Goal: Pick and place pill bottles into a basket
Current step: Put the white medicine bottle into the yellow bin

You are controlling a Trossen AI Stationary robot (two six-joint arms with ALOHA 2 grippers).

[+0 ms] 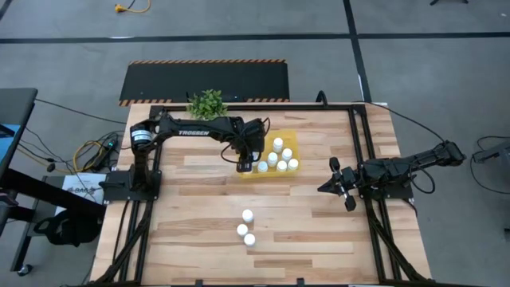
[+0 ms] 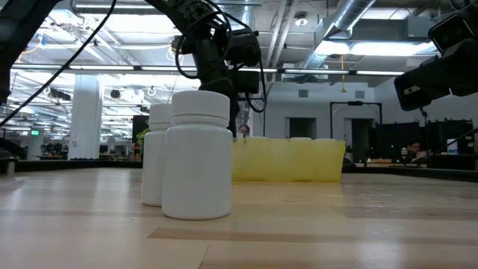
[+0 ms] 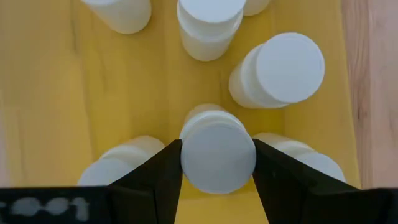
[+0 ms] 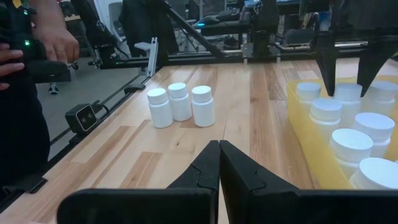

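Observation:
The yellow basket (image 1: 256, 172) lies at the table's middle, far side, with several white pill bottles (image 1: 282, 155) standing in it. My left gripper (image 1: 247, 164) is over the basket's left end, shut on one pill bottle (image 3: 217, 155). It also shows in the right wrist view (image 4: 346, 78). Three more pill bottles (image 1: 246, 227) stand on the table nearer the front edge; they show large in the low view (image 2: 196, 157). My right gripper (image 4: 219, 163) is shut and empty, low over the table's right side (image 1: 339, 185). My left gripper pinches the bottle's round cap (image 3: 186, 163) between its two fingers (image 3: 158, 180), one on each side. The fingers come from above, pointing down. The bottle is upright, low inside the basket among the others; whether its base rests on the basket floor I cannot tell.
A small green potted plant (image 1: 207, 104) stands at the table's far edge behind the left arm. Black frame rails (image 1: 362, 151) run along the table's sides. A person (image 4: 31, 50) stands beyond the table's edge. Bare wood lies between the basket and the three bottles.

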